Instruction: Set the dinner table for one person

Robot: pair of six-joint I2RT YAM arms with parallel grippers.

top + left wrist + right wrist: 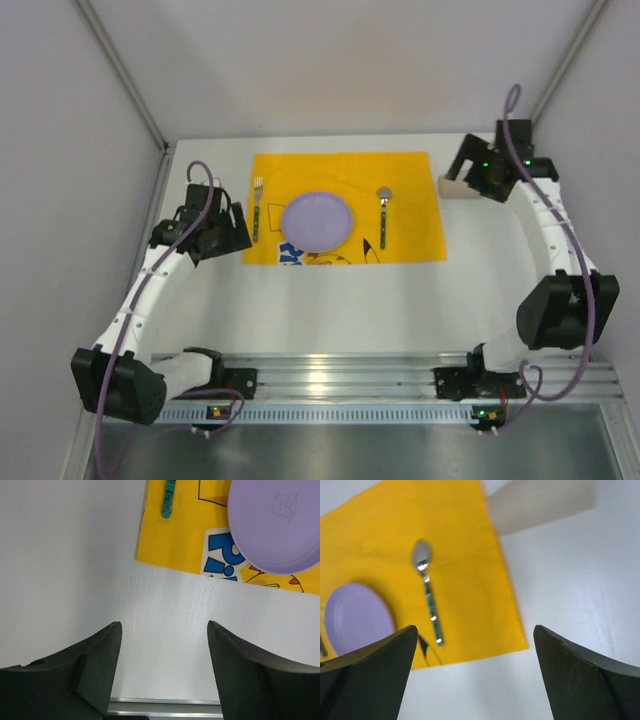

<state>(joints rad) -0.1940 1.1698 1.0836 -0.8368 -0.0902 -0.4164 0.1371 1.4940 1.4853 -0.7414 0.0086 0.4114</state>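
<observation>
The white dinner table [330,300] carries a yellow placemat [345,205]. On the mat lie a purple plate [317,221], a fork [257,208] to its left and a spoon [384,215] to its right. My left gripper [235,225] is open and empty beside the mat's left edge. In the left wrist view the gripper [165,630] is over bare table, with the fork handle [168,500] and the plate [277,525] ahead. My right gripper [464,168] is open and empty off the mat's far right corner. Its wrist view [475,630] shows the spoon [427,590] and the plate [357,617].
A beige object [455,186], perhaps a cup on its side, lies right of the mat under the right gripper; it is blurred in the right wrist view [540,505]. The ribbed aluminium rail [340,385] runs along the near edge. Grey walls close in the left, right and back.
</observation>
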